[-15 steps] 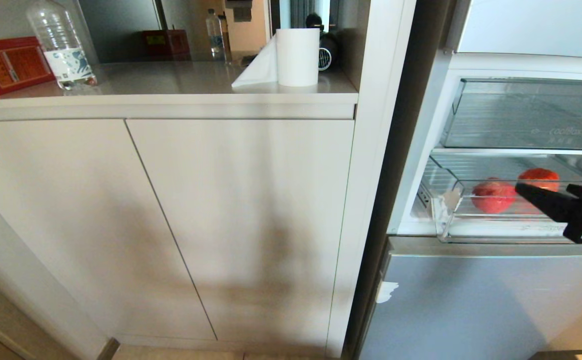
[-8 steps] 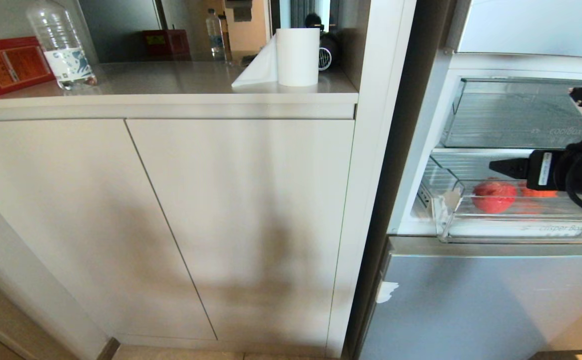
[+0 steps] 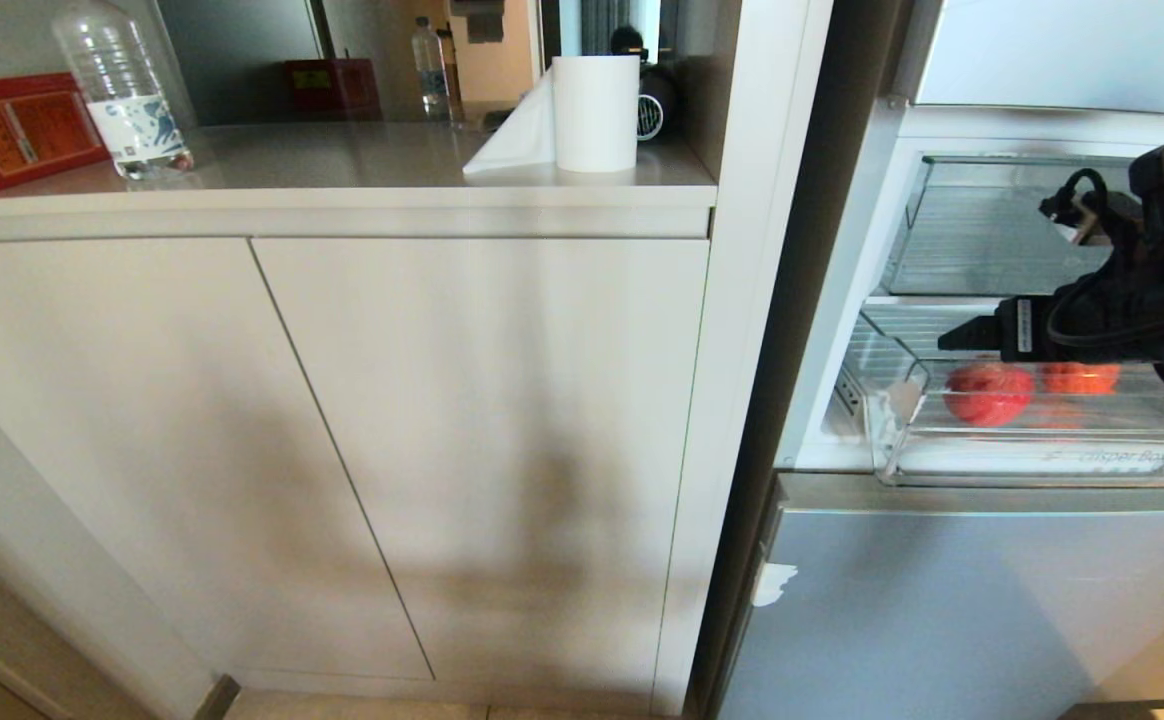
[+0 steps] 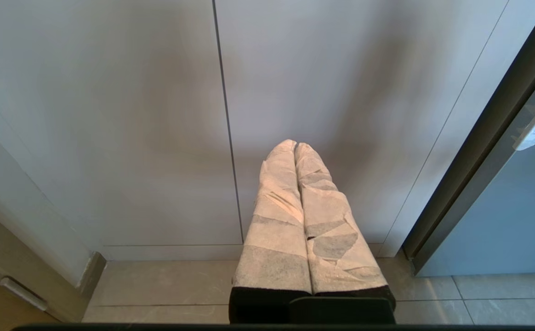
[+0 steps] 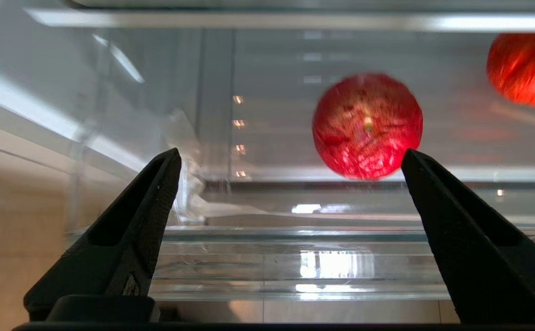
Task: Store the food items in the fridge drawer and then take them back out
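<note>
The fridge drawer stands pulled out, clear, with a white patch at its front left corner. Two food items lie in it: a round red fruit near the left end and a red-orange one to its right. My right gripper hovers tilted down at the drawer's front, short of the red fruit. In the right wrist view the right gripper is open and empty, the drawer's thick front lip lies below it, and the red fruit sits beyond one fingertip. My left gripper, tape-wrapped, hangs shut before the cabinet doors.
An upper clear bin with faint lettering sits right above the drawer. A glossy pale-blue fridge door is below it. Left of the fridge are cabinet doors and a counter with a paper roll, a bottle and a red box.
My right gripper has come down a little, turned and moved left at the drawer's front. Both fruits lie where they were.
</note>
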